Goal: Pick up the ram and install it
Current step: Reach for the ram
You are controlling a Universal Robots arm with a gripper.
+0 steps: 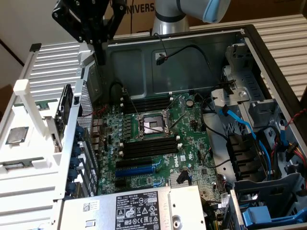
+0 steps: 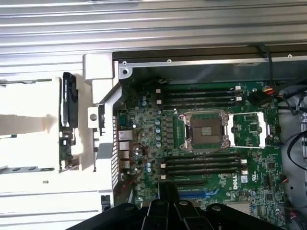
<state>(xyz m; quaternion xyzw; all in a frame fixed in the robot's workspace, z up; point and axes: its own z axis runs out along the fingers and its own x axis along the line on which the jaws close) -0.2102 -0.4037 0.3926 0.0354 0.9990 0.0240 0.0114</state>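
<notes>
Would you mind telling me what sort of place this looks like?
Probably a robotics lab or test bench for computer assembly: an open computer case with its motherboard exposed, a robot arm above it, and a printed cardboard box behind.

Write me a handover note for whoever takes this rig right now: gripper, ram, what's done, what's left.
Gripper: shut, empty, hanging above the open case's wall at the exterior view's left.
Ram: standing on edge in the white fixture outside the case, apart from the gripper.
Memory slots: on the motherboard, either side of the processor socket; they look unfilled.
Done: nothing that shows.
Left: both the pick-up and the install.
</notes>
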